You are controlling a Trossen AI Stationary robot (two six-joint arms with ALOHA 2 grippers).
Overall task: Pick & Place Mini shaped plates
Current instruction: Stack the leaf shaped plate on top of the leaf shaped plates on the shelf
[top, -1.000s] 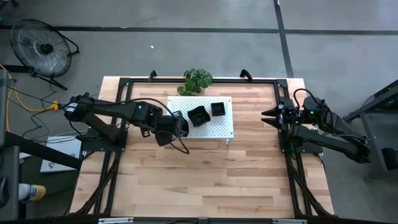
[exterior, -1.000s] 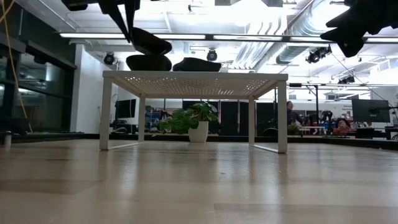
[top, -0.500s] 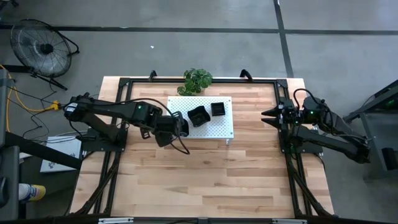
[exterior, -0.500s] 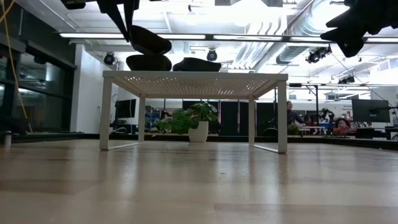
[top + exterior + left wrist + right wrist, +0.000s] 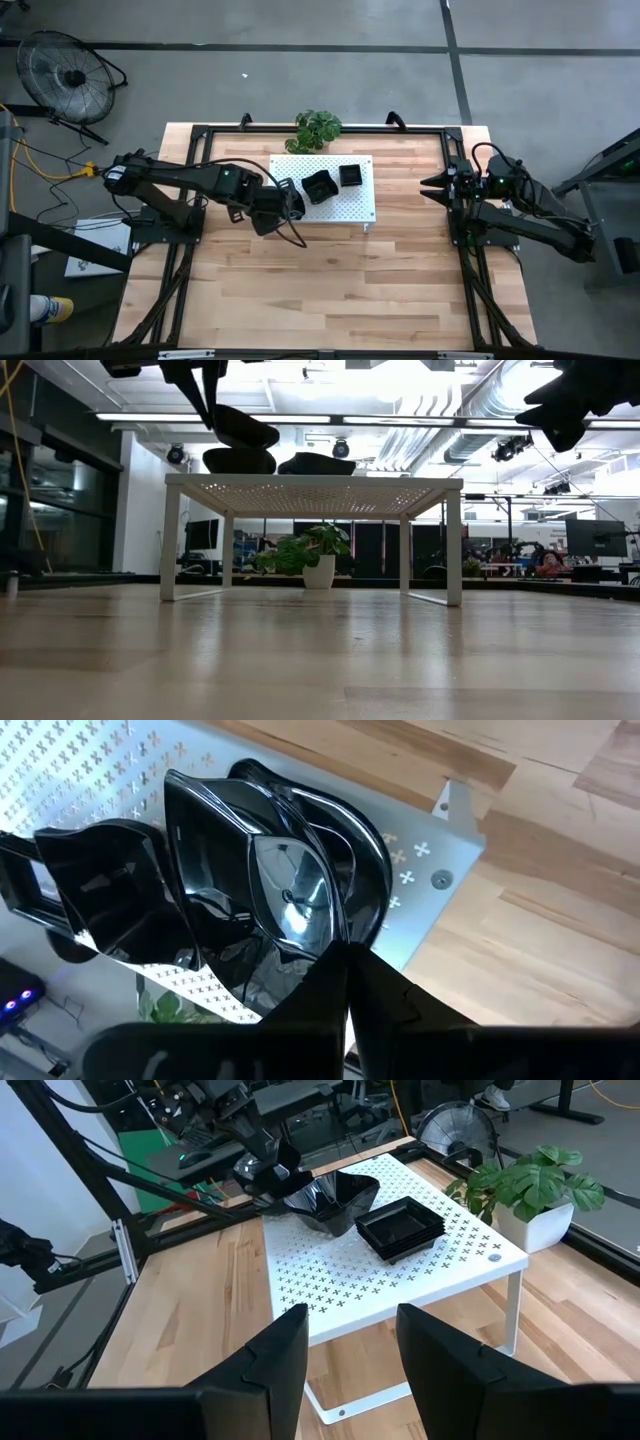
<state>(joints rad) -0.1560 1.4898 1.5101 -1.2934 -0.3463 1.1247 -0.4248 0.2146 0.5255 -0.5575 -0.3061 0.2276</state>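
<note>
Nothing moved: left hand (image 5: 291, 203) still pinches a tilted plate (image 5: 290, 890), half hidden; right hand (image 5: 350, 1345) spread

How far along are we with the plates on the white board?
Already placed: a stack of square plates sits on the white board, with a wavy-edged stack beside it. In hand: the left gripper holds one tilted plate above a rounded one at the board's left end, not yet set down. The right gripper waits open at the table's right edge. No other loose plates show on the table, so what remains is unclear.
</note>
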